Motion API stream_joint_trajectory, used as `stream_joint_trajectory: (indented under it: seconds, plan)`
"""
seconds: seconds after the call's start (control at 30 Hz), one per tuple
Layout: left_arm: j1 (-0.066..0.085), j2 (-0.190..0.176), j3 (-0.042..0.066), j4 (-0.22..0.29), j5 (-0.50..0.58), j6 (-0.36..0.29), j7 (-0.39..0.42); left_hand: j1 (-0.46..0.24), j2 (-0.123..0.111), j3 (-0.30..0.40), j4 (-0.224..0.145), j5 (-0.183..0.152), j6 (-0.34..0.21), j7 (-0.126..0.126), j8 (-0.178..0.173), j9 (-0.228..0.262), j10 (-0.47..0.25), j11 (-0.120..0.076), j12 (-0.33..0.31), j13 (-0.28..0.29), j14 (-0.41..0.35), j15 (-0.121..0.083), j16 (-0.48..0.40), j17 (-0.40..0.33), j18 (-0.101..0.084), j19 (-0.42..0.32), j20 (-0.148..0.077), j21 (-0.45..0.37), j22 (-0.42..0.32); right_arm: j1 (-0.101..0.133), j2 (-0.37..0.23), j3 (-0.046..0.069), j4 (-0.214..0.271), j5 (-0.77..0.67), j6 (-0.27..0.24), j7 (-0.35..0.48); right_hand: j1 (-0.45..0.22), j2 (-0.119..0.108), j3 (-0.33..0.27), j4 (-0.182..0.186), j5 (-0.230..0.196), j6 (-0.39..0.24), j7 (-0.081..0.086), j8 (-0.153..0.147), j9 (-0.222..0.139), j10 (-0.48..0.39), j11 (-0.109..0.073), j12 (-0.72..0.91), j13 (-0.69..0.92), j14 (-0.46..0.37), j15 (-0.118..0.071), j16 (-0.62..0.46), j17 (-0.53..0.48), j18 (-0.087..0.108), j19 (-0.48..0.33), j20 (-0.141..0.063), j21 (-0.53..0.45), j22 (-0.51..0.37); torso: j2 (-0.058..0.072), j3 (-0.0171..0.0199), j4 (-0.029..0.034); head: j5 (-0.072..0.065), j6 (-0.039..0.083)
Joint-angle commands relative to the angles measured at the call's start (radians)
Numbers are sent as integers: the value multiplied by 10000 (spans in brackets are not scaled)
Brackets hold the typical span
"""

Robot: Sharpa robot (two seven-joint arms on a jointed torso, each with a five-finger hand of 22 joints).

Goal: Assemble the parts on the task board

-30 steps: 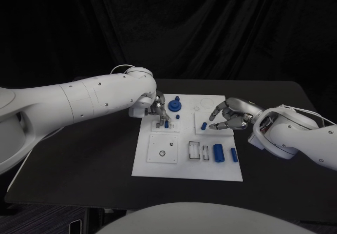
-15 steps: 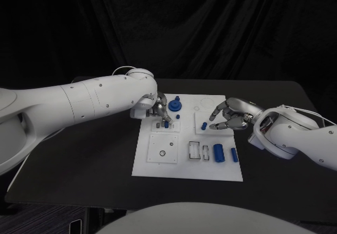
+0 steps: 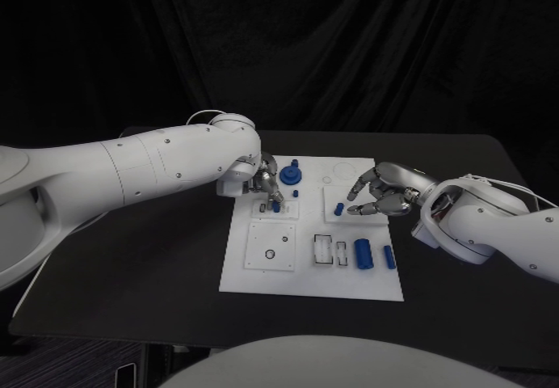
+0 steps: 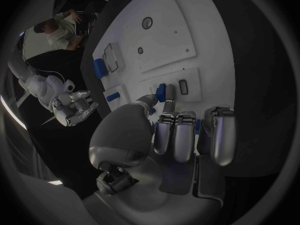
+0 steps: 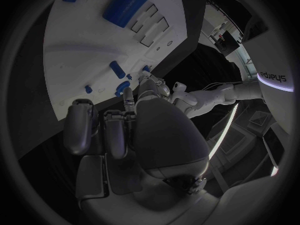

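Observation:
The white task board lies mid-table. My left hand reaches over its far left part, where thumb and a finger pinch a small blue peg standing at a small plate beside a slot. My right hand hovers over the board's far right with fingers apart and loosely curled, holding nothing. Another short blue peg stands just off its fingertips. A round blue knob and a tiny blue stud sit at the far middle.
A blue cylinder and a thinner blue pin lie on the board's near right, beside two rectangular slots. A square white plate with a round hole sits near left. Black table surrounds the board.

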Motion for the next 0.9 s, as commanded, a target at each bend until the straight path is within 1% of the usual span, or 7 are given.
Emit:
stream_joint_trajectory:
  seconds: [0.03,0.1,0.23,0.43,0.63,0.73,0.9]
  plan:
    - [-42,-6,0,35,31,-4,13,33,-114,191,-114,81,73,-2,16,63,1058,-44,36,2630,1022,-36,27,2635,50,336,-46,-65,2181,-17,4,3,1,-65,104,-166,125,200,-41,-21,96,78,-29,-45,-19,97,-189,-61,-561,693,-71,-50,1082,-9,-77,-11,-66,1532,-2,-1,5,0,1]
    - [-45,-18,0,53,31,-24,15,-235,-309,777,-338,90,97,-25,92,313,1058,-64,36,2630,1022,-54,27,2635,51,333,-66,-80,2178,-17,6,3,-1,-65,114,-184,147,229,-34,-16,173,93,-32,-43,-35,96,-192,-62,-562,687,-73,-62,1067,-5,-87,-13,-93,1525,-4,1,4,8,1]
    - [-51,-59,0,117,31,-170,33,-523,-493,1423,-668,115,107,-53,218,647,1058,-99,36,2630,1022,-82,27,2635,54,330,-91,-98,2174,-18,9,3,-4,-65,126,-214,167,241,-34,-17,238,100,-34,-43,-48,91,-194,-65,-568,684,-75,-69,1058,-2,-92,-14,-111,1521,-3,-1,10,-1,1]
    - [-58,-183,0,280,31,-623,47,-727,-611,1990,-1032,145,80,-70,337,943,1058,-123,36,2630,1022,-103,27,2635,62,318,-115,-134,2164,-18,2,3,-12,-65,145,-267,183,254,-32,-17,290,111,-36,-40,-58,88,-197,-67,-572,677,-77,-87,1028,4,-103,-16,-141,1511,-8,1,-4,26,1]
    - [-63,-508,-1,720,31,-1486,-16,-970,-718,2615,-1480,149,96,-101,539,1307,1058,-156,36,2630,1022,-133,27,2635,87,271,-141,-247,2130,-18,-35,3,-22,-65,138,-307,183,254,-32,-17,290,111,-36,-40,-58,88,-197,-67,-572,677,-77,-87,1028,4,-103,-16,-141,1511,-6,3,5,-4,1]
    - [-64,-751,-1,1064,31,-2024,-41,-1061,-742,2731,-1558,146,98,-113,609,1411,1058,-168,36,2630,1022,-145,27,2635,98,252,-150,-295,2115,-18,-60,3,-23,-65,126,-308,194,256,-32,-20,314,119,-39,-37,-62,89,-198,-66,-570,670,-78,-103,1002,10,-114,-17,-167,1502,-3,1,4,-14,1]
    - [-65,-1309,-2,1837,31,-3225,55,-1150,-758,2821,-1614,90,96,-129,680,1516,1058,-182,36,2630,1022,-157,27,2635,125,203,-162,-409,2079,-19,-103,3,-7,-65,81,-295,212,245,-36,-26,342,116,-39,-40,-70,69,-199,-79,-603,666,-79,-113,987,19,-132,-18,-211,1486,-6,3,6,-16,1]
